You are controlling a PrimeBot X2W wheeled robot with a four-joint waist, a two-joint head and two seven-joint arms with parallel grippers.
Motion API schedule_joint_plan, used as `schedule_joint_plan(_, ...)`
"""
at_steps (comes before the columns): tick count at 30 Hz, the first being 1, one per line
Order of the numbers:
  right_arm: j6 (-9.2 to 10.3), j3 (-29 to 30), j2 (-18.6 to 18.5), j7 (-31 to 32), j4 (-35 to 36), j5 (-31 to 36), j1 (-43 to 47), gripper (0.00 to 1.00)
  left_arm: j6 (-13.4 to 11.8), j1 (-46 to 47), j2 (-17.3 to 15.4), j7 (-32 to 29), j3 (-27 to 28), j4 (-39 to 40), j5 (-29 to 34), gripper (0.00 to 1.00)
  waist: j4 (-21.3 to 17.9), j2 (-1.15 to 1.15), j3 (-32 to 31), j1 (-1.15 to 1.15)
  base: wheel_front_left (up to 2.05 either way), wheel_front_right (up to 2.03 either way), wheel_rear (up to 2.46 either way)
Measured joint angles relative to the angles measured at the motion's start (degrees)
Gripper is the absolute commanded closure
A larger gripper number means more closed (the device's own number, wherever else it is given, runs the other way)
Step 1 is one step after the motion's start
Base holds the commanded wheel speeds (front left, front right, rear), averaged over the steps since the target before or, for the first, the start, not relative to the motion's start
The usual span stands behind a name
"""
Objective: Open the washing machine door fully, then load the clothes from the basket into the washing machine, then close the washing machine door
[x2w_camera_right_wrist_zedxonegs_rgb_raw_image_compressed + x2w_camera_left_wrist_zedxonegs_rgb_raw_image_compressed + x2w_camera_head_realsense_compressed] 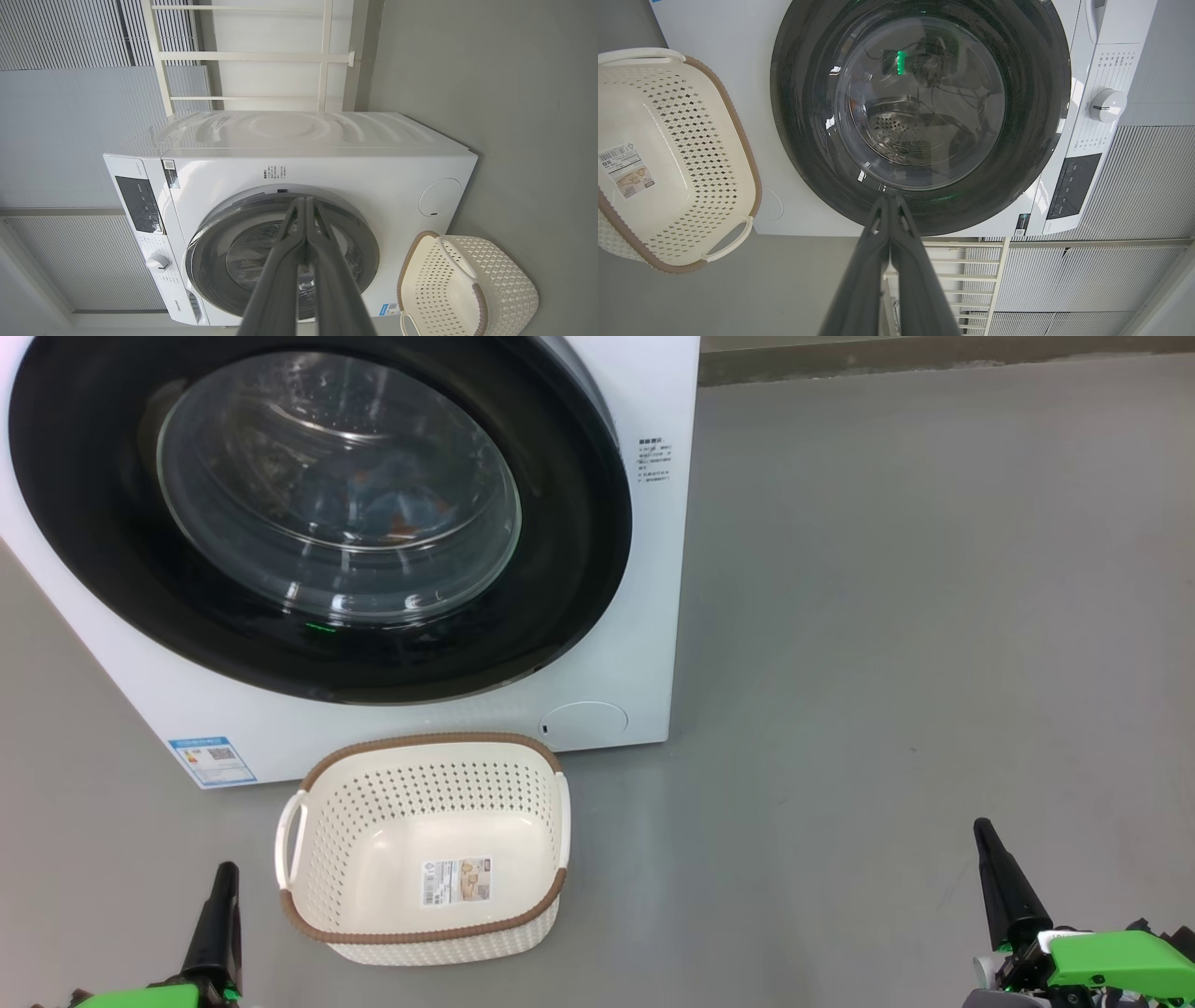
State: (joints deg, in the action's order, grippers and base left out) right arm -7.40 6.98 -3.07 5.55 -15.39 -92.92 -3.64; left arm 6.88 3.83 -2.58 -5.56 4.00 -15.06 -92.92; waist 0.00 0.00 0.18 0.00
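Grey smooth floor; dark skirting strip at far edge. Ribbed pale wall panels and white rail frame behind washer. Door shut flush on washer front. Basket on floor just before washer, below door, label on bare base.

Washer top cut off in head view. Clothes dim behind glass: blue with orange flecks, shapes unclear. Left gripper and right gripper low over floor, fingers pressed together, holding nothing, bases cropped.
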Motion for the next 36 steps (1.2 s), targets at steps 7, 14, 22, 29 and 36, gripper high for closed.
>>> schedule_joint_plan(7,0.00,0.2,0.1,0.3,0.0,0.0,0.0,1.00,0.0,0.0,0.1,-0.4,0.1,0.0,0.0,1.00,0.0,0.00,0.0,0.00,0.00,0.00,0.00)
schedule_joint_plan(14,0.00,0.3,0.1,0.4,0.0,0.1,0.0,1.00,0.0,0.0,0.3,-0.4,0.1,0.0,0.0,1.00,0.0,0.00,0.0,0.00,0.00,0.00,0.00)
schedule_joint_plan(22,0.00,0.4,0.1,0.4,0.0,0.1,0.0,1.00,0.0,0.0,0.4,-0.4,0.2,0.0,0.1,1.00,0.0,0.00,0.0,0.00,0.00,0.00,0.00)
schedule_joint_plan(29,0.00,0.4,0.1,0.4,0.0,0.1,0.0,1.00,0.0,0.0,0.4,-0.4,0.2,0.0,0.1,1.00,0.0,0.00,0.0,0.00,0.00,0.00,0.00)
schedule_joint_plan(36,0.00,0.5,0.2,0.4,0.0,0.1,0.0,1.00,0.0,0.0,0.4,-0.4,0.2,0.0,0.1,1.00,0.0,0.00,0.0,0.00,0.00,0.00,0.00)
